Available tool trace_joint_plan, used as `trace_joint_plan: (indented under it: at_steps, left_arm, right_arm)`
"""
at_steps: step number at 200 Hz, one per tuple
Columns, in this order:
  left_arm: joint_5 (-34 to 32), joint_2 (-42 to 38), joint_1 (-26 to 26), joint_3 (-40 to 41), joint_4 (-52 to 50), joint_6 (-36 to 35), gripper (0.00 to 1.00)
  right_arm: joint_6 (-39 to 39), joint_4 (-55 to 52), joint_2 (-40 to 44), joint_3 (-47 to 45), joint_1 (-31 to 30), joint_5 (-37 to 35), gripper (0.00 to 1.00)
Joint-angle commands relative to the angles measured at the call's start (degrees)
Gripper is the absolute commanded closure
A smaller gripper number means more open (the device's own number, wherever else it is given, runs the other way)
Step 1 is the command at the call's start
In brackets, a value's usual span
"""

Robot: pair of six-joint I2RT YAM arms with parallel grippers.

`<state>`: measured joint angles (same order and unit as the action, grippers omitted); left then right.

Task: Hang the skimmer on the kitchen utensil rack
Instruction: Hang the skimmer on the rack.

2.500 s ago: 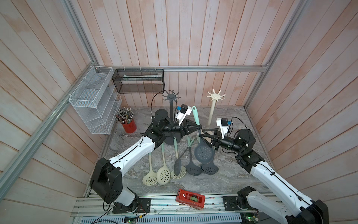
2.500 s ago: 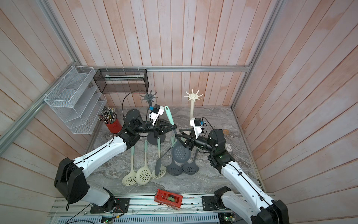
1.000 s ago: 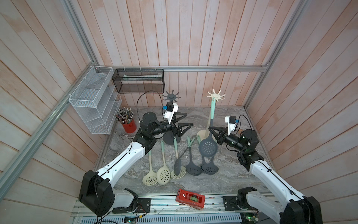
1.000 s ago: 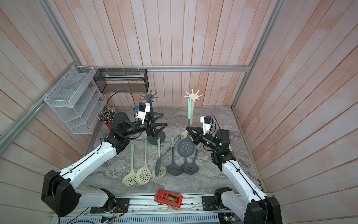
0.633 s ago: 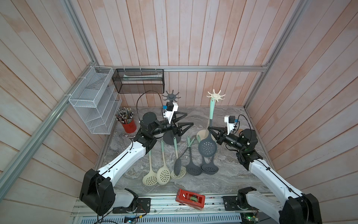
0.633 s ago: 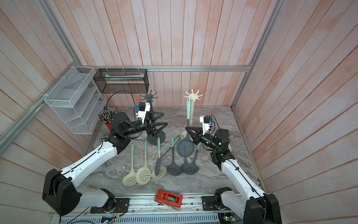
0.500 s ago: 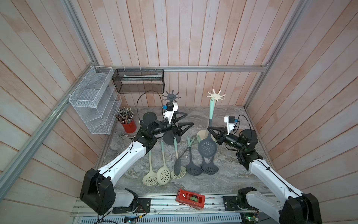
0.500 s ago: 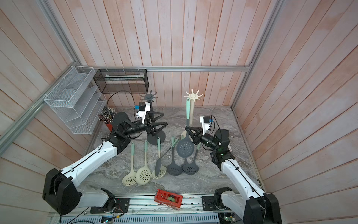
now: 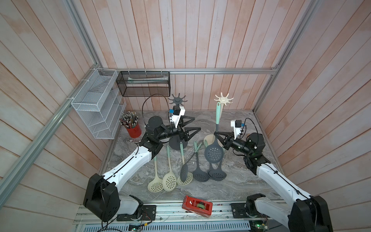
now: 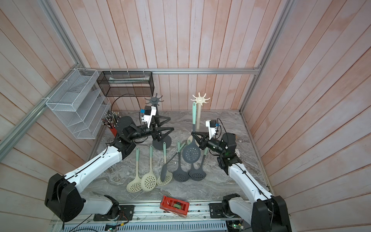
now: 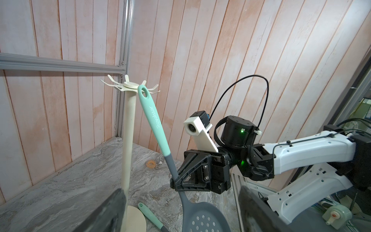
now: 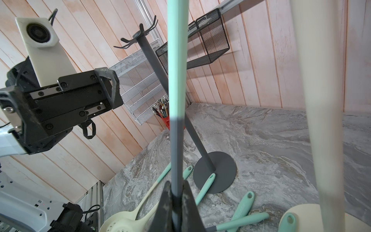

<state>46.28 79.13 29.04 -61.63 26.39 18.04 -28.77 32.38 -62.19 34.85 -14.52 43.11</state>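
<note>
The grey skimmer (image 9: 214, 154) is clamped at its neck in the right tool (image 9: 216, 135), upright above the bench (image 9: 241, 176); the left tool (image 9: 196, 123) is spread wide, empty. The eyelet of the mint handle (image 11: 153, 120) is raised beside the hooks of the cream rack (image 11: 128, 120), apparently unthreaded: hooking and release remain.

In the right wrist view the grey-and-mint slotted skimmer (image 12: 176, 130) rises from the right tool (image 12: 176, 187) out of the picture, its hanging hole cut off. The cream utensil rack (image 12: 321, 120) beside it loses its hooks likewise. In the left wrist view the fingers (image 11: 104, 213) of the left tool (image 11: 180, 213) are blurred, and the skimmer's head below the right tool is cropped.
</note>
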Motion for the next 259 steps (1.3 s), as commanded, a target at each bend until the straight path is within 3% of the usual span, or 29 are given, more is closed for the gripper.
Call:
trace_joint_plan:
  at_steps: [1,206,259]
  left_arm:
    - [1.3,0.8,-0.5,0.3,0.9,0.2,0.11]
    - [3.5,2.1,-0.8,-0.9,0.9,0.8,0.12]
    - [3.5,1.8,-0.8,-0.6,0.5,0.4,0.12]
  right_arm:
    - [-0.6,2.0,0.2,-0.7,0.2,-1.2,1.00]
    - [-5.2,7.3,-4.3,-2.3,1.3,-1.8,1.00]
    - [-5.2,7.1,-5.4,-2.2,1.4,-2.2,0.83]
